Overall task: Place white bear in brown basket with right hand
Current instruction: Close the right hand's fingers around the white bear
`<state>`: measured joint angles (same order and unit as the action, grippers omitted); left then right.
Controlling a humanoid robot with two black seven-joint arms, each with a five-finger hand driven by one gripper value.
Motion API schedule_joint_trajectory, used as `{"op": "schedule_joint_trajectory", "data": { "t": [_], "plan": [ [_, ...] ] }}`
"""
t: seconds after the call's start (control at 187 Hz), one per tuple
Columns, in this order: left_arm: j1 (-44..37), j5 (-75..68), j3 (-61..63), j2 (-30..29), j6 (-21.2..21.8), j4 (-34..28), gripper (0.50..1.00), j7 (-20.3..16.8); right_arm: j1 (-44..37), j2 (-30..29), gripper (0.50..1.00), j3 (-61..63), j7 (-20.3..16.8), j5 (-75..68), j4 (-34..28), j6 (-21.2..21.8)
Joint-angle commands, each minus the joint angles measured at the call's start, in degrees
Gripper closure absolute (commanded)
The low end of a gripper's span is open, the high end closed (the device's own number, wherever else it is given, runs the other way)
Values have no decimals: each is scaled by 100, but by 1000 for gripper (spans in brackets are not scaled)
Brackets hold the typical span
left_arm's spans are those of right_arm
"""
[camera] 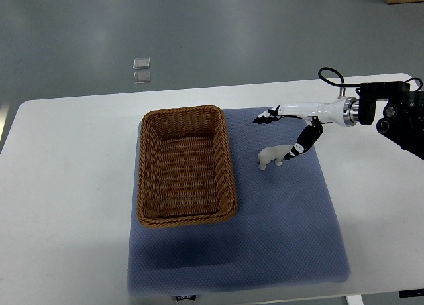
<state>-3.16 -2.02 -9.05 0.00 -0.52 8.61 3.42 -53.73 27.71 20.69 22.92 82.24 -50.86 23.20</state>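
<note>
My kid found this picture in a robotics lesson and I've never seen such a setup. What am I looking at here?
This is one camera looking steeply down from a humanoid robot's own side of a white table. The white and black arm coming in from the right edge ends in the right hand, which has fingers rather than a claw. A blue-grey mat covers part of the table. On it sits a brown wicker basket, with nothing inside, and beside it a small white bear figure. The hand's fingers are spread: the upper ones point toward the basket and a lower one reaches the bear, but nothing is gripped or lifted. The left arm is not visible.
</note>
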Motion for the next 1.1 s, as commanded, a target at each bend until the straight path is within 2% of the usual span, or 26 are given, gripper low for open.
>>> {"op": "schedule_joint_trajectory", "data": {
  "t": [0.0, 0.209, 0.257, 0.439, 0.626, 0.696, 0.814, 0.916, 0.953, 1.092],
  "plan": [
    [0, 0, 0, 0, -1, 0, 500, 0, -6, -3, 583, -170, -7, 3, 6, -167],
    [0, 0, 0, 0, -1, 0, 500, 0, 3, -152, 599, -276, -16, 38, 76, -290],
    [0, 0, 0, 0, -1, 0, 500, 0, -6, -196, 640, -328, -16, 73, 76, -299],
    [0, 0, 0, 0, -1, 0, 500, 0, -15, -266, 697, -355, -25, 73, 76, -299],
    [0, 0, 0, 0, -1, 0, 500, 0, -32, -398, 707, -399, -25, 108, 261, -290],
    [0, 0, 0, 0, -1, 0, 500, 0, -32, -425, 734, -416, -25, 117, 331, -290],
    [0, 0, 0, 0, -1, 0, 500, 0, -41, -425, 746, -425, -25, 117, 349, -290],
    [0, 0, 0, 0, -1, 0, 500, 0, -50, -425, 801, -425, -25, 117, 349, -290],
    [0, 0, 0, 0, -1, 0, 500, 0, -94, -425, 850, -434, -25, 126, 349, -290],
    [0, 0, 0, 0, -1, 0, 500, 0, -120, -416, 904, -548, -16, 126, 349, -299]
  ]
}}
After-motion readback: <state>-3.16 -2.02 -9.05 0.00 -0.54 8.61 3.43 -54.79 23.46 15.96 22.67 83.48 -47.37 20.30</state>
